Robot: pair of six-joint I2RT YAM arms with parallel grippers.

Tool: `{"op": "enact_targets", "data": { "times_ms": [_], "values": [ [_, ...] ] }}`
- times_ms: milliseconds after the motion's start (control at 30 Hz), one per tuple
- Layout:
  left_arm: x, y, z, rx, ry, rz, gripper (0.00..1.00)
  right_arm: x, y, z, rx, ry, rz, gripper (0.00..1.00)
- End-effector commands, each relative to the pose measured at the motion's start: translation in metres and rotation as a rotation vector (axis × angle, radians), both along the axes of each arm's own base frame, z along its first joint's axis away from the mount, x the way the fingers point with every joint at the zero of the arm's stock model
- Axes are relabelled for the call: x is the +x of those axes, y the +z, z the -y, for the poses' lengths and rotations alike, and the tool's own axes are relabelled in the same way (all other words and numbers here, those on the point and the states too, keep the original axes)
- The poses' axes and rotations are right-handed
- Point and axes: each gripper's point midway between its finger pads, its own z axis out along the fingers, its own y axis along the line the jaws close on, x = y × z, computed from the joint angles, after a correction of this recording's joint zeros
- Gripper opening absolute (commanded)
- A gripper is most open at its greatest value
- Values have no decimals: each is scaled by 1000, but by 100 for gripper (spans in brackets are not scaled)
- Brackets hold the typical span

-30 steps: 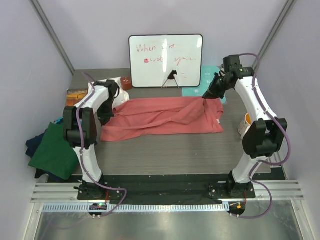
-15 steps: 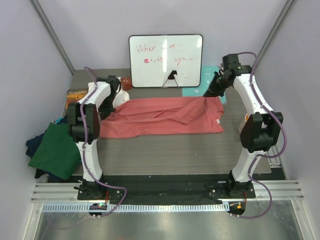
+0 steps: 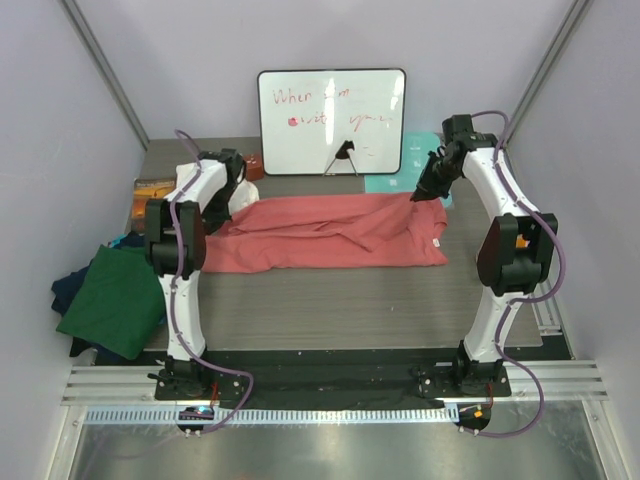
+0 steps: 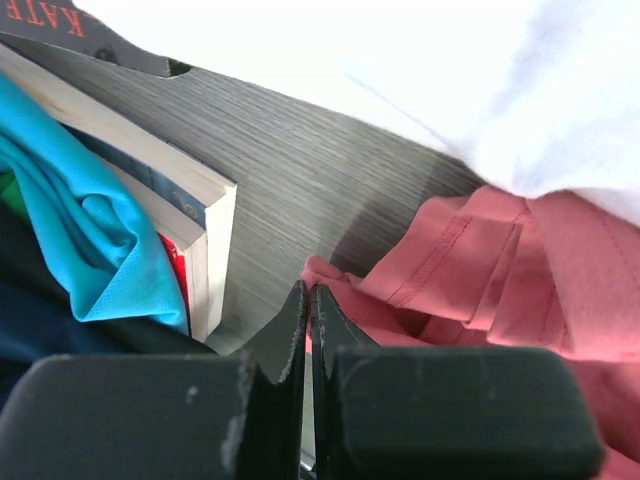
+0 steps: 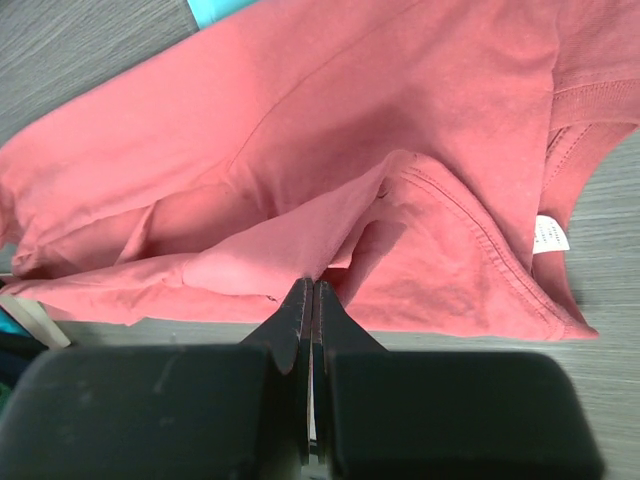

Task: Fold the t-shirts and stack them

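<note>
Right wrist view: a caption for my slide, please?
Right claw, shut, pinches a fold of the salmon-pink t-shirt on the grey table.

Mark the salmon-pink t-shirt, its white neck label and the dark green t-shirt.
salmon-pink t-shirt (image 3: 330, 238): top external view, middle of its body.
white neck label (image 5: 548, 236): right wrist view, the label's centre.
dark green t-shirt (image 3: 115, 300): top external view, middle of its top face.

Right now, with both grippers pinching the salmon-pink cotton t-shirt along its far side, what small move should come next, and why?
Probably lower both pinched edges and open the jaws. The left gripper and right gripper are each shut on a raised fold of the salmon-pink cotton t-shirt. It looks doubled over lengthwise on the grey table, so the fold seems ready to set down.
</note>
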Motion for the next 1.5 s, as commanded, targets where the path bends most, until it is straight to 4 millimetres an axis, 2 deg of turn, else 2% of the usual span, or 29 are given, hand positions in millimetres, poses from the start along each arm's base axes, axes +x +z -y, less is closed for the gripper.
{"op": "enact_targets", "data": {
  "times_ms": [0,167,233,333,400,533,633,733,767,933,1000,1067,1233,1333,1467],
  "values": [
    [2,1,-3,39,-11,-8,0,8,1,7,-39,9,38,1],
    [4,-8,0,40,-16,-19,2,9,-8,13,-67,2,22,1],
    [3,-11,1,46,-23,-26,14,10,-10,14,-74,2,21,1],
    [4,-10,-1,69,-19,-14,25,12,-13,17,-87,-4,19,1],
    [5,-10,-4,87,-14,-8,29,15,-14,17,-91,-8,25,1],
    [7,-2,-8,115,0,21,31,19,-16,17,-87,-11,24,1],
    [10,14,-12,136,12,69,32,22,-18,17,-86,-15,23,1],
    [11,38,-14,147,39,148,36,26,-22,20,-86,-38,21,1],
    [10,51,-14,143,55,189,36,28,-22,21,-81,-51,26,1],
    [4,78,-8,120,71,289,37,45,-29,18,-40,-94,57,2],
    [0,82,1,84,56,312,37,56,-23,9,22,-111,85,2],
    [-6,78,10,61,38,306,37,68,-20,1,77,-127,120,5],
    [-19,61,44,4,-34,278,36,81,-30,-15,159,-152,92,22],
    [-22,53,64,-12,-79,255,35,85,-36,-13,143,-164,94,23],
    [-23,40,90,-57,-128,229,35,97,-29,-7,112,-181,149,28]
  ]
}}
